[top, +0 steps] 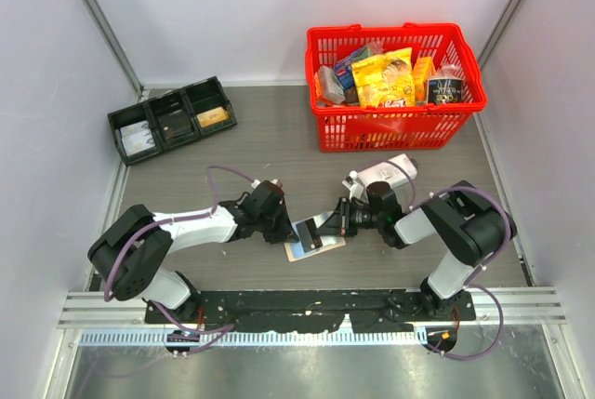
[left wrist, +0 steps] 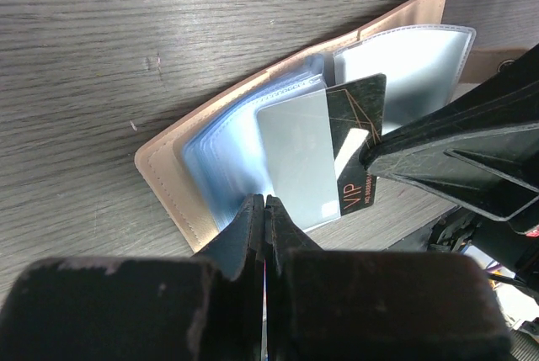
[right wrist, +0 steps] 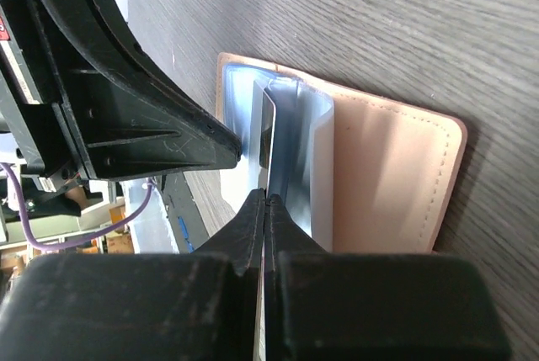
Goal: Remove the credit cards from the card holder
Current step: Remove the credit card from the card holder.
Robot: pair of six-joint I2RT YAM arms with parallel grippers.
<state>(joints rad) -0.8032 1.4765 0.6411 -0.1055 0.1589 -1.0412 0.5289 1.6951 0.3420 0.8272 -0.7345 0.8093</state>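
Observation:
The tan card holder [top: 299, 252] lies open on the table between my two arms, its clear blue-grey sleeves [left wrist: 236, 151] fanned upward. A black credit card [left wrist: 358, 113] marked VIP sticks partway out of one sleeve. My left gripper [left wrist: 265, 201] is shut on the near edge of a sleeve of the card holder [left wrist: 168, 176]. My right gripper [right wrist: 267, 197] comes in from the opposite side and is shut on the edge of the black card [right wrist: 264, 138], seen edge-on there. The two grippers' tips [top: 284, 232] [top: 325, 227] almost meet over the holder [right wrist: 387, 176].
A black three-compartment tray [top: 172, 118] sits at the back left. A red basket [top: 395, 125] full of snack packets stands at the back right. A white object [top: 386, 174] lies just behind the right arm.

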